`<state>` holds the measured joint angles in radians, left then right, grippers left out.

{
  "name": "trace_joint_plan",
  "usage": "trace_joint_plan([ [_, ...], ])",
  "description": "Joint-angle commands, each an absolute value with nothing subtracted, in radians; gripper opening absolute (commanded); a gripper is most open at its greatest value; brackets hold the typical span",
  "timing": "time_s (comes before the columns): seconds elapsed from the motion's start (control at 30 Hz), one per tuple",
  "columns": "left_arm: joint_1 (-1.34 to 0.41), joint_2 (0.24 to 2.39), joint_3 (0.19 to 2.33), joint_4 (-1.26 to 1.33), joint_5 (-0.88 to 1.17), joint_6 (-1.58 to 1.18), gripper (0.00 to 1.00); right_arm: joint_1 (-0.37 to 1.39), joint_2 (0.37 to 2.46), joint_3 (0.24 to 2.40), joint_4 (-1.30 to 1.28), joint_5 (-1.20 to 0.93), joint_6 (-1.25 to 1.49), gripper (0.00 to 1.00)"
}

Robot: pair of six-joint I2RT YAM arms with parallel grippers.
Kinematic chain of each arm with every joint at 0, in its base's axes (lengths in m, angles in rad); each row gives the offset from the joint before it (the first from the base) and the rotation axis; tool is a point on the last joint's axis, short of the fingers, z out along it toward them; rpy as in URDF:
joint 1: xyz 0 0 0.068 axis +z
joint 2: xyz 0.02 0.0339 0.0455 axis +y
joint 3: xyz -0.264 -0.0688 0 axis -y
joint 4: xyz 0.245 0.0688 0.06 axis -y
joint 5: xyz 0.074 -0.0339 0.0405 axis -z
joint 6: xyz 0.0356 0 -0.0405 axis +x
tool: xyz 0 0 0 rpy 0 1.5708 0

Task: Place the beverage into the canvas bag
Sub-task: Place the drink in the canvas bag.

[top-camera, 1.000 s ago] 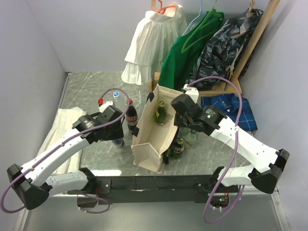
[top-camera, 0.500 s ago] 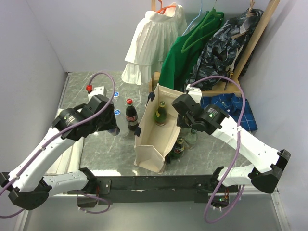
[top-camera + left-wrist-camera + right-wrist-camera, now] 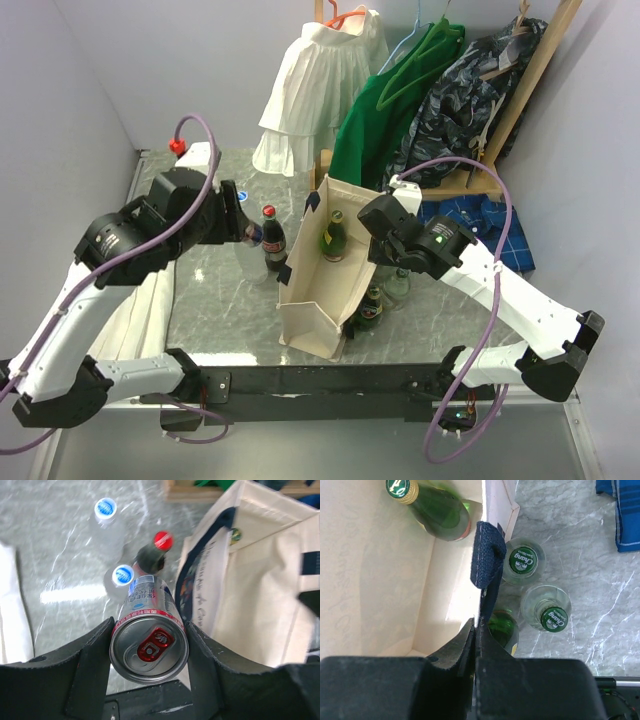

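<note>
The left gripper (image 3: 149,647) holds a silver can (image 3: 145,605) between its half-spread fingers, with the can's top toward the wrist camera. In the top view the can is in the air at nine o'clock of the canvas bag (image 3: 312,300), near a cola bottle (image 3: 272,238). The right gripper (image 3: 475,632) is pinched fully on the bag's rim at three o'clock, beside the navy handle (image 3: 485,555). One green bottle (image 3: 440,510) stands inside the bag.
</note>
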<state>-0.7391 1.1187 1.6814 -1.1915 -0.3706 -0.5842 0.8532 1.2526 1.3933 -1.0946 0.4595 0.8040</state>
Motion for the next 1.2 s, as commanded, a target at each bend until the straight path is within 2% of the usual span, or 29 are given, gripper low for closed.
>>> trace_joint_plan([
  [0.0, -0.742, 1.169, 1.798, -1.081, -0.324, -0.5, 0.01, 0.859, 1.246, 1.413, -1.091, 0.52, 0.833, 0.0],
  [1.17, -0.894, 1.468, 2.166, -1.062, -0.253, -0.385, 0.01, 0.858, 1.247, 1.373, -1.066, 0.526, 0.911, 0.0],
])
